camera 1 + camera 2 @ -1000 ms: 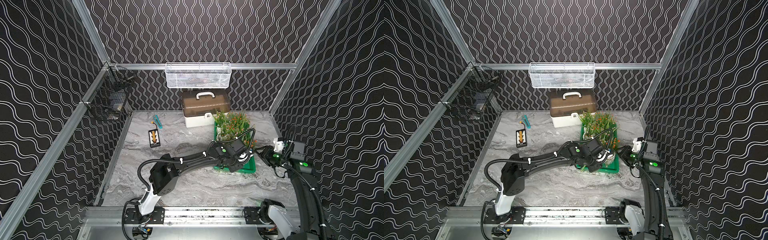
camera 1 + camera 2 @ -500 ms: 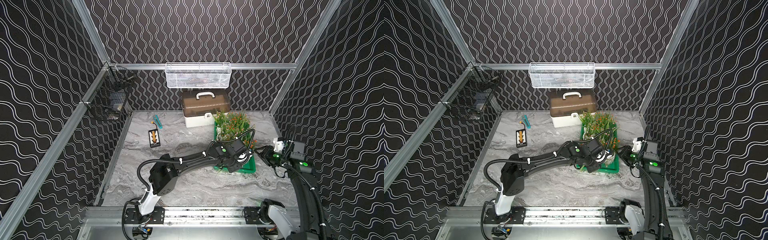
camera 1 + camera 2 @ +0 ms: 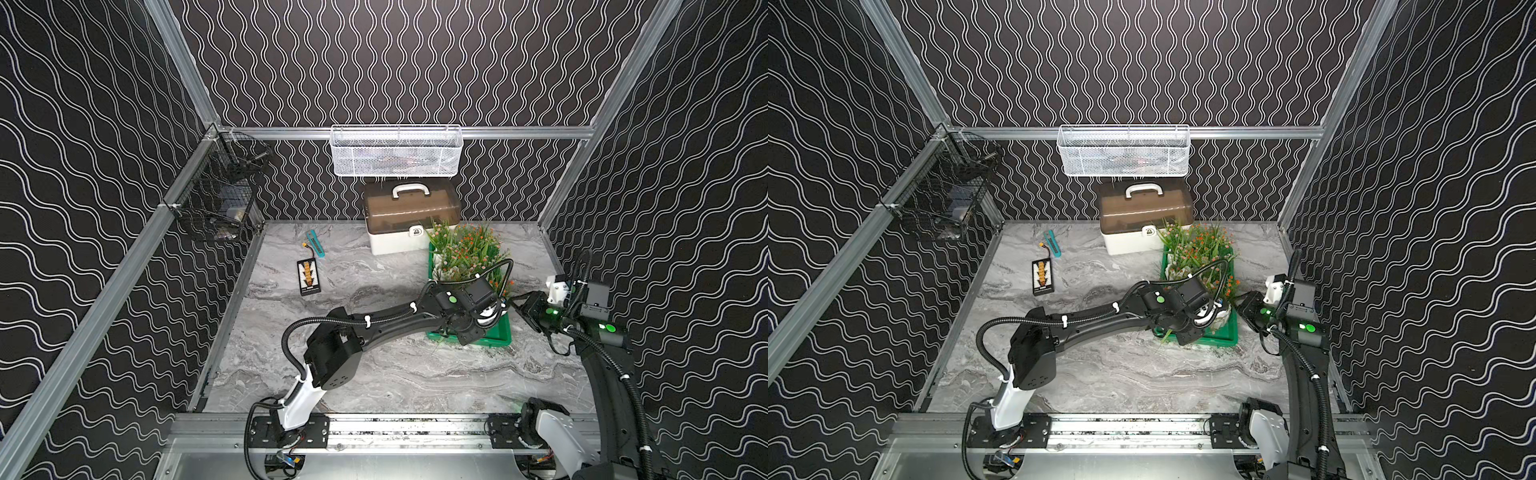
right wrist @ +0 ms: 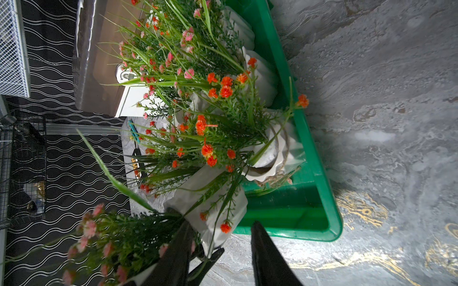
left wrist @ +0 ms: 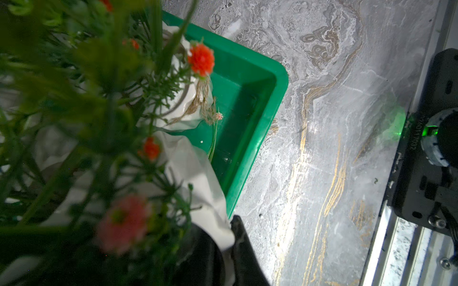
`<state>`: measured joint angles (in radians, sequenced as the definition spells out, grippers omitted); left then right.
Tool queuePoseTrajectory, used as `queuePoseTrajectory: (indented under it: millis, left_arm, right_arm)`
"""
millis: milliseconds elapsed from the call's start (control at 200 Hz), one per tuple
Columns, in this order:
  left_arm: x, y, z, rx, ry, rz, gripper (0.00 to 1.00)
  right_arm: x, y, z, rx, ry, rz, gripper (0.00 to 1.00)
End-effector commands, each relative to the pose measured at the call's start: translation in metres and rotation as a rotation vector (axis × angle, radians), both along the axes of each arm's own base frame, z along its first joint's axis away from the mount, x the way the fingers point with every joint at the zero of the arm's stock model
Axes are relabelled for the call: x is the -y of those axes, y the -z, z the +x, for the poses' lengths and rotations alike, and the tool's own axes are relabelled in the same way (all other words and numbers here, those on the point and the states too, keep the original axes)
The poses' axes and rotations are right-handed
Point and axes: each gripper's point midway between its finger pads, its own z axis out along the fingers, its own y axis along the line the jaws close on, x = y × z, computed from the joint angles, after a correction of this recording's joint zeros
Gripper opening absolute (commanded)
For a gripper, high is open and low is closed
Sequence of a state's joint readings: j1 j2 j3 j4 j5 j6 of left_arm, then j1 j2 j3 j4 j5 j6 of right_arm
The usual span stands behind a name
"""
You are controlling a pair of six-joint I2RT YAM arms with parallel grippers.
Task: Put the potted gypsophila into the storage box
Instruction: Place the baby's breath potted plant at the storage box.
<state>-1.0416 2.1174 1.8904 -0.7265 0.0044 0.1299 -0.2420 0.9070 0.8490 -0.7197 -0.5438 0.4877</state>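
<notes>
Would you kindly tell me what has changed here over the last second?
Nothing has visibly changed. The left hand stays shut on a potted gypsophila at the storage box's near end, and the right hand still waits just beside the box.

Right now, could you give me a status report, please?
Left gripper shut on potted gypsophila, tilted at storage box rim. Right gripper open, alongside. Nothing blocking.

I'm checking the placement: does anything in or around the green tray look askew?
Yes. The potted gypsophila pinched by the left gripper is tipped well over at the storage box's near end, its stems sticking out past the rim. Nothing looks spilled or broken.
</notes>
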Motion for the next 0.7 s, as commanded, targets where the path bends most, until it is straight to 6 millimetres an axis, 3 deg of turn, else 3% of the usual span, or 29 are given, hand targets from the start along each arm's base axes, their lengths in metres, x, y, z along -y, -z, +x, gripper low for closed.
queuePoseTrajectory:
  millis: [0,320,696]
  left_arm:
    - [-0.013,0.009,0.001,-0.008,-0.016,0.052,0.00]
    - [-0.013,0.007,0.002,-0.025,-0.002,0.089,0.00]
    - [-0.020,-0.010,0.008,0.016,0.028,0.128,0.00]
  right_arm:
    - [-0.001,-0.006,0.004,0.031,-0.012,-0.001,0.42]
    - [-0.001,-0.006,0.004,0.033,-0.013,0.001,0.42]
    - [-0.002,-0.006,0.004,0.038,-0.022,0.004,0.41]
